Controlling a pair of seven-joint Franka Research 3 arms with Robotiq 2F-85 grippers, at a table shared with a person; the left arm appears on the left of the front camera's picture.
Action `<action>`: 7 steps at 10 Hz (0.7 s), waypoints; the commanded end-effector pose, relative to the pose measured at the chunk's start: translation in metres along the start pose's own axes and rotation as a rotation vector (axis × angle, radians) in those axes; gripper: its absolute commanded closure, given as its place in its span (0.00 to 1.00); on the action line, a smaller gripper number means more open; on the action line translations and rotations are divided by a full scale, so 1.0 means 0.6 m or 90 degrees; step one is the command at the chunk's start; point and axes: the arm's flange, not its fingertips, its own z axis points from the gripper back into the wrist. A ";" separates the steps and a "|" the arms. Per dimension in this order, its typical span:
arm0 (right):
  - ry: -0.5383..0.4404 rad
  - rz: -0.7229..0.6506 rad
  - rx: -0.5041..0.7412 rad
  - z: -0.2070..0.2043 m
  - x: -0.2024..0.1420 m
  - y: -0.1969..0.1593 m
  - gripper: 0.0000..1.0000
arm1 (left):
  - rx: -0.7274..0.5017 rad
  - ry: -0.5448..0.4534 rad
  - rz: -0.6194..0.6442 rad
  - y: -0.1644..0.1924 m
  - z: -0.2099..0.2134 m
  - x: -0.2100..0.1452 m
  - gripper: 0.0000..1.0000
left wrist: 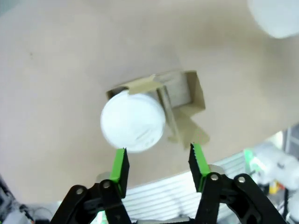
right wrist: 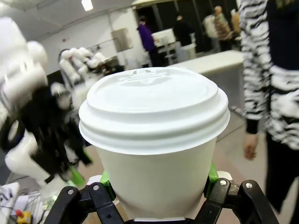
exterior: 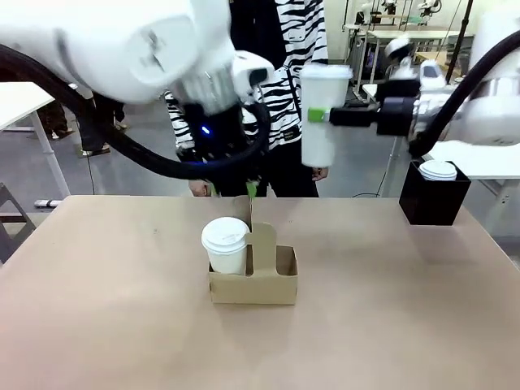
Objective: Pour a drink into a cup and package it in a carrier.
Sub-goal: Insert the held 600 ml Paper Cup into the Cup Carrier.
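Cup (right wrist: 156,135) upright in right gripper (exterior: 323,116)

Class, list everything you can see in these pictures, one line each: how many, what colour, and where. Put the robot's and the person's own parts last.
flat tan table: one, tan, under everything.
brown cardboard two-slot carrier: one, brown, middle of the table.
seated white lidded paper cup: one, white, in the carrier's left slot in the front view.
lifted white lidded paper cup: one, white, in the air up and right of the carrier.
black box: one, black, at the table's far right; a white lid shows at its top.
person's striped top: one, black and white, beyond the far edge.
left jaws: one pair, black with green pads, open above the carrier.
right jaws: one pair, same colours, shut on the lifted cup.
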 end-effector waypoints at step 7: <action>0.058 -0.014 0.165 -0.067 -0.109 -0.007 0.19 | -0.145 -0.080 -0.397 0.282 0.074 -0.136 0.00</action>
